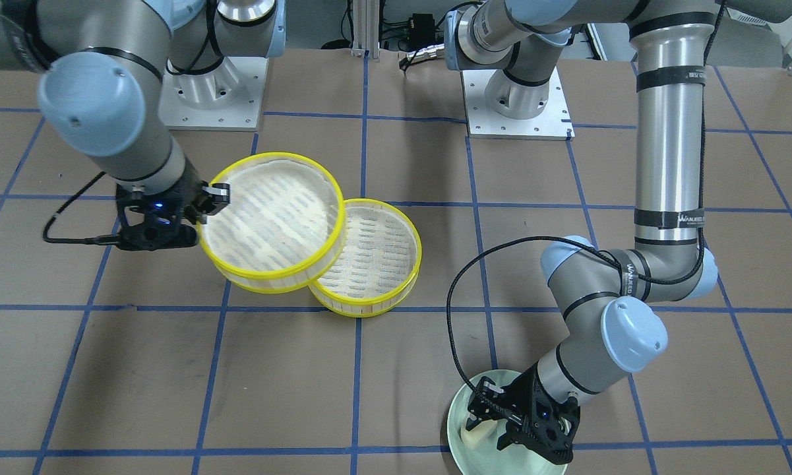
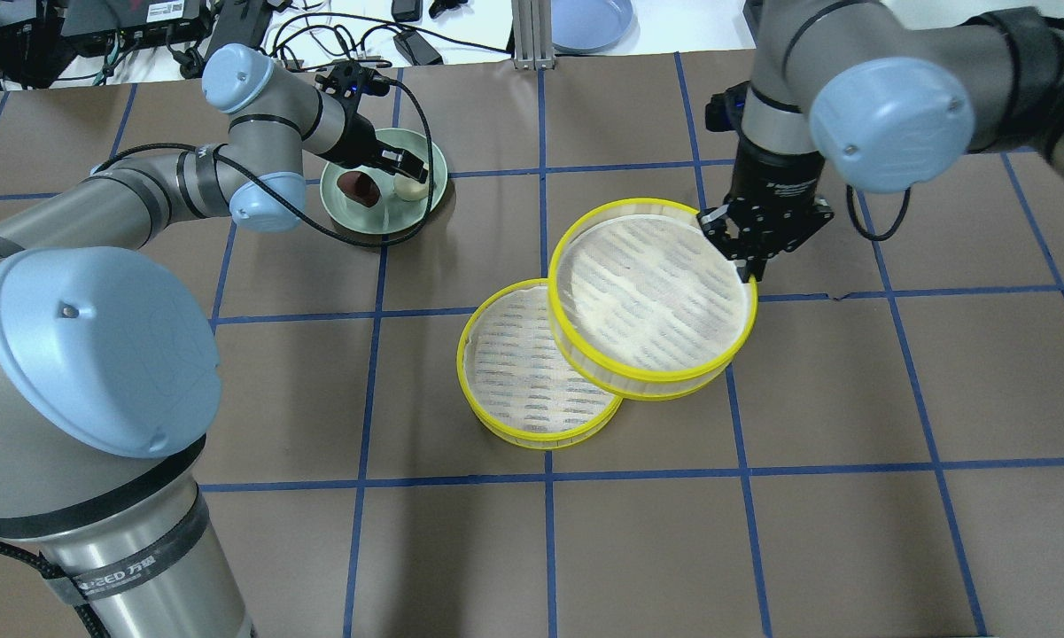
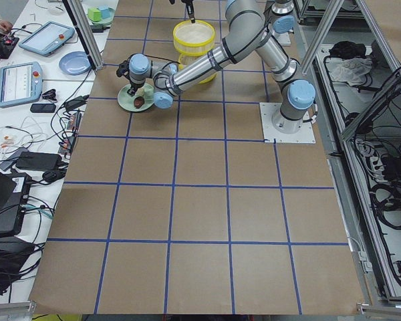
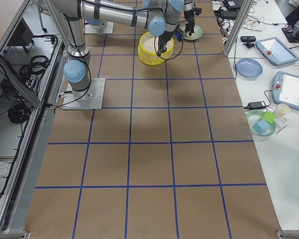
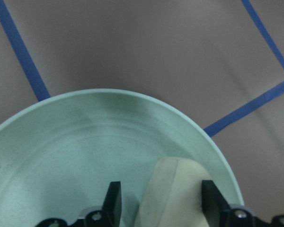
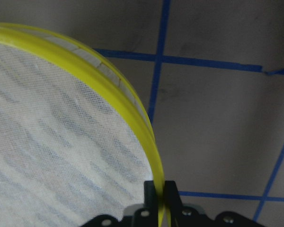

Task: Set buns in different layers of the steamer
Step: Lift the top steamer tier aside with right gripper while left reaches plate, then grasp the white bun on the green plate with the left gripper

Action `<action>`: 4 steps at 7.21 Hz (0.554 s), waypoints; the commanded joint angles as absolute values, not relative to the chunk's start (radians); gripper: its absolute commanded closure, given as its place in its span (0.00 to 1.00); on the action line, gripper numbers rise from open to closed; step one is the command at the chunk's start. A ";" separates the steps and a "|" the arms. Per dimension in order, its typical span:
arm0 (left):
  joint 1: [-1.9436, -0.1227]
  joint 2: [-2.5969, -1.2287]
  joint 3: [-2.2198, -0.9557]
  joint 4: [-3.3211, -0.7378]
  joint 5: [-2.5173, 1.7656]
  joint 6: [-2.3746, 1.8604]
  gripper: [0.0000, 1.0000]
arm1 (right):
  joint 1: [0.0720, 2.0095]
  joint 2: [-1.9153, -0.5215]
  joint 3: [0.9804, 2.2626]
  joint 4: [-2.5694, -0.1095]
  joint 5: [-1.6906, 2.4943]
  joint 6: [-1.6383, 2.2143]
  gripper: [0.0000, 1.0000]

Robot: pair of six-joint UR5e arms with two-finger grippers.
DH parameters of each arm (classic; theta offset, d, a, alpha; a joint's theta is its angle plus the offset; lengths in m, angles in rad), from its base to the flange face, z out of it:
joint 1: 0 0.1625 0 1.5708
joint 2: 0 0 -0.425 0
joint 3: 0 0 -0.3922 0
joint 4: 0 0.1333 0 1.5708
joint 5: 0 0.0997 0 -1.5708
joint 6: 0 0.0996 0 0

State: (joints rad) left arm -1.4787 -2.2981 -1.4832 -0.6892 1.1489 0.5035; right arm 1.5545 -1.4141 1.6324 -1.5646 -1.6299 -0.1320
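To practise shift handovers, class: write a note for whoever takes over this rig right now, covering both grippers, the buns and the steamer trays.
Left gripper: open, jaws either side of the white bun on the plate.
Right gripper: shut on the rim of the upper tray, which is tilted and overlaps the lower tray.
Brown bun: also on the plate.
Done: no bun placed; both trays are empty.
Left: put one bun in each tray.

Your robot: two silver-grey arms.
Look for pale blue joint caps, black bands, looping black cables, square metal bases.
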 commanded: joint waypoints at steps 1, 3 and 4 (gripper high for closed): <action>-1.479 -2.289 -1.483 -0.709 1.150 0.528 1.00 | 1.410 -1.454 1.631 -1.534 -1.722 -0.331 1.00; -1.479 -2.251 -1.482 -0.715 1.160 0.522 1.00 | 1.381 -1.469 1.631 -1.534 -1.723 -0.336 1.00; -1.480 -2.218 -1.482 -0.725 1.164 0.511 1.00 | 1.381 -1.480 1.632 -1.532 -1.723 -0.336 1.00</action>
